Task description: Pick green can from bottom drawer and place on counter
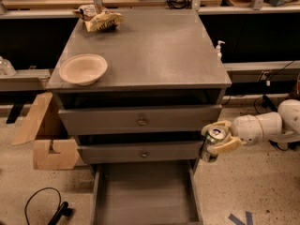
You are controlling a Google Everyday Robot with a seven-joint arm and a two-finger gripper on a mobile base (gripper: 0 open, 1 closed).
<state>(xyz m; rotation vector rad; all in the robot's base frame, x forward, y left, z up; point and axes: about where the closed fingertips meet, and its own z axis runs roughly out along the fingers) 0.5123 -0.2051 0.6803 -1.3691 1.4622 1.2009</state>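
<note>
My gripper [216,138] is shut on the green can [211,146], a small green can with a silver top. It holds the can in the air just right of the cabinet's front right corner, level with the lower knobbed drawer and above the floor. The white arm [265,126] comes in from the right. The bottom drawer [143,196] is pulled open below, a shallow grey tray with nothing visible in it. The counter [154,46] is the wide grey cabinet top above and left of the can.
A pale bowl [83,69] sits at the counter's front left and a snack bag [101,18] at its back left. A white pump bottle [219,48] stands right of the cabinet. A cardboard box [44,135] and a black cable [47,210] lie on the floor at left.
</note>
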